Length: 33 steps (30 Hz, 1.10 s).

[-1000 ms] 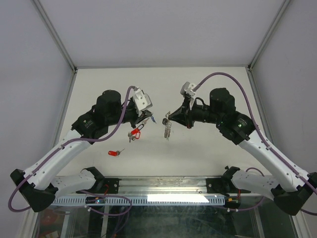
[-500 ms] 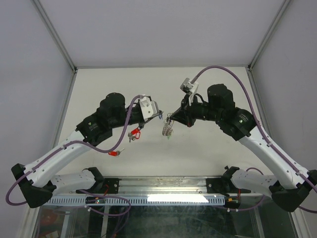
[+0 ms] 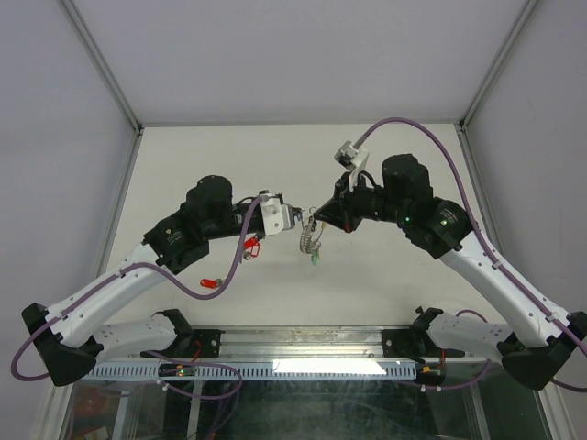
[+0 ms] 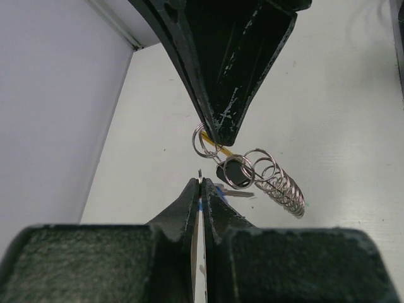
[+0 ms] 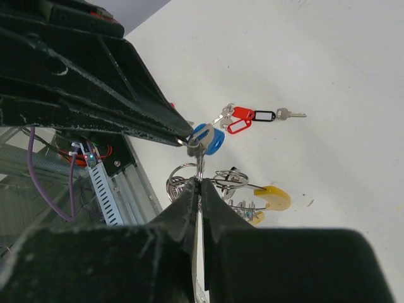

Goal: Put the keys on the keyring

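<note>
L hand (image 3: 297, 218) is pinching the blue-tag key (image 5: 205, 140), R hand (image 3: 317, 220) is pinching the keyring (image 4: 203, 140), up over the surface (image 3: 385, 275). Prob best: going slow, sliding key's hole onto the ring's open end.

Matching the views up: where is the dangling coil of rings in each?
Top: coil hangs at centre, below the right hand.
Left wrist: coil right of centre, below the right hand.
Right wrist: coil low centre, right of that hand's fingers.
Shared landmark: right hand.
</note>
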Motion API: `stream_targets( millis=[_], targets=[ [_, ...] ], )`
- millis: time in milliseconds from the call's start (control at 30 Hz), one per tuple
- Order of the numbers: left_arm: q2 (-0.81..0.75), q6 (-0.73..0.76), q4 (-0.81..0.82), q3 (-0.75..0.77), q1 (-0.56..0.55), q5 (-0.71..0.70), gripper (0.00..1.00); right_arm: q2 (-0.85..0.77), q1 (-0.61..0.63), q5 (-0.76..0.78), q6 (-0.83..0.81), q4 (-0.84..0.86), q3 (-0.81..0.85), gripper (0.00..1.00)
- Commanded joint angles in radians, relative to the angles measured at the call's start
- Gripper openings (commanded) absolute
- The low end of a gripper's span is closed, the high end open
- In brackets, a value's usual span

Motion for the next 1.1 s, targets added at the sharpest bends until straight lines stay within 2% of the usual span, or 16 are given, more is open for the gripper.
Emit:
stream_targets(
  millis=[0,333,1067],
  targets=[
    [-0.022,0.049,0.056,0.005,-0.009,0.073,0.00,-0.032,-0.003,0.021,0.034,0.126,0.018,0.00],
    [-0.011,0.060,0.034,0.020,-0.010,0.105,0.00,-0.024,-0.001,0.010,0.055,0.164,0.008,0.00],
    [-0.006,0.049,0.059,0.036,-0.013,0.068,0.00,-0.008,0.000,-0.045,0.053,0.134,0.005,0.00]
  ],
)
